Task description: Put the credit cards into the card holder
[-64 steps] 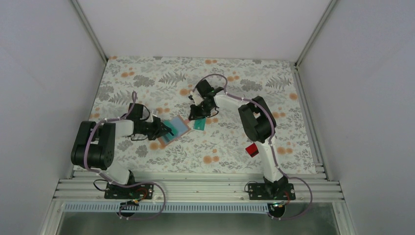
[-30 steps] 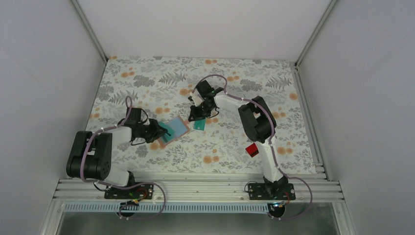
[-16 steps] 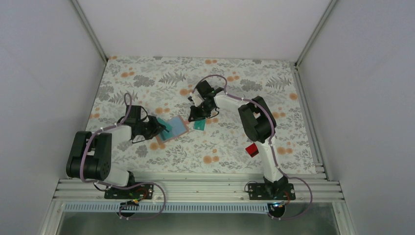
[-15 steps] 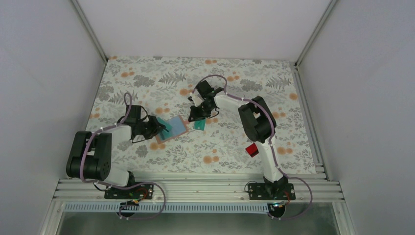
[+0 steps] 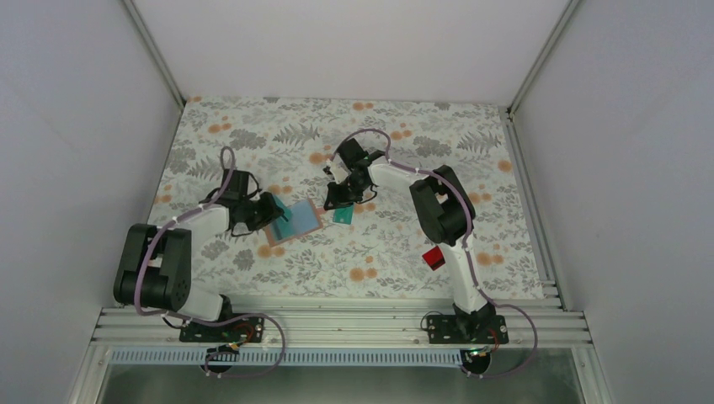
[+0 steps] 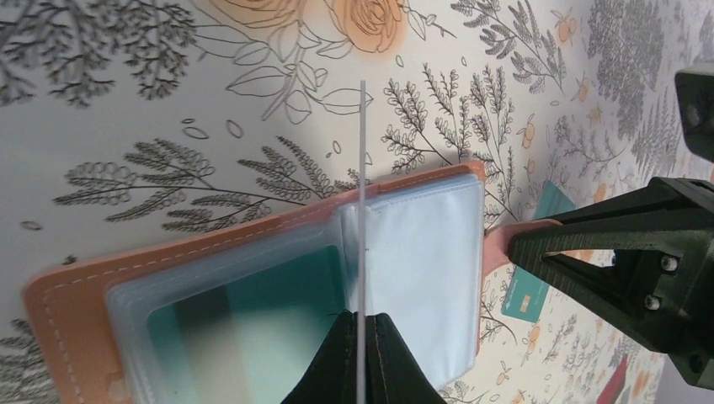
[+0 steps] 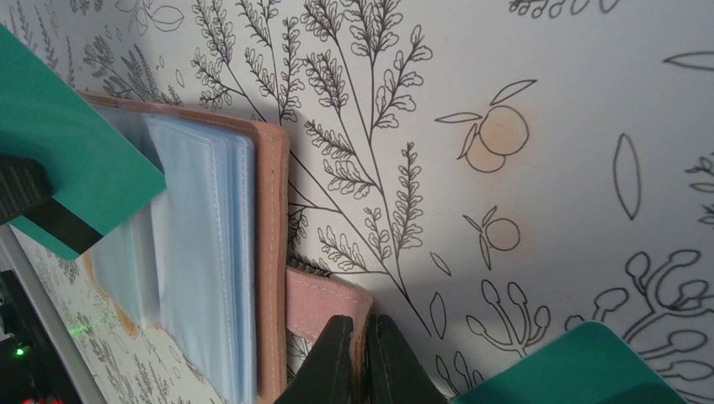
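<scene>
1. Card holder point(image 5: 301, 222): spread open on the floral table point(image 5: 379, 252), left of centre, clear sleeves facing up. Seems to carry one teal card in a sleeve already, though possibly only a reflection in the plastic.
2. Step in hand, by judgement: slotting a teal card point(image 7: 76, 164) into a sleeve. Poised on edge above the fold between the sleeves, not yet inside.
3. Left gripper point(image 6: 360, 335): clenched tight on that card, shown edge-on as a thin pale line from the left wrist.
4. Right gripper point(image 7: 357, 349): pinched closed on the pink tab point(image 7: 324, 301) at the holder's right side, pinning the holder to the table.
5. Next move, likely: tilt the held card to match a sleeve mouth, then slide in flat and shallow. Keep the tab pinned throughout to prevent skidding or the cover folding shut.
6. Waiting elsewhere: a second teal card point(image 5: 343, 215) flat just right of the holder, close to the right fingers; a red card point(image 5: 434, 257) nearer, beside the right arm. No other cards found in view.
</scene>
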Available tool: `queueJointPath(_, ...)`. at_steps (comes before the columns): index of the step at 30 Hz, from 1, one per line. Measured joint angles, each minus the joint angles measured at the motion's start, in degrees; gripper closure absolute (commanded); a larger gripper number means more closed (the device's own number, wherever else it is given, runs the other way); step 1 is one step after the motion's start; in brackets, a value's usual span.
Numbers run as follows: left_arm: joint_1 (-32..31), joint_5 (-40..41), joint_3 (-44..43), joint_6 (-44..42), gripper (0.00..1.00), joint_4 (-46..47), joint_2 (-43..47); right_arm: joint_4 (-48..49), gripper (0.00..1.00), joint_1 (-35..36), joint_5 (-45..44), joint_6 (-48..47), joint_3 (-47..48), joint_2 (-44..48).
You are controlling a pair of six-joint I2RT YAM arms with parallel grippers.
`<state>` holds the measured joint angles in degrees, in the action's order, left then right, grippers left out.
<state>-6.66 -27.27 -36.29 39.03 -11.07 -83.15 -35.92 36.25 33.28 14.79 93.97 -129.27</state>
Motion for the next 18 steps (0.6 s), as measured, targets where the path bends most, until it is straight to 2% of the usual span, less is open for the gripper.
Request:
queueJointPath(7,-1.8,0.2,-0.9,-1.1,0.98,1.7,-2.7,-0.4,0.96,0.0,0.2,0.0,0.0,0.0)
queueJointPath(18,-1.9,-3.8,0.5,-1.1,0.98,4.9,-2.8,-0.4,0.96,0.0,0.5,0.4,-0.2,0.0)
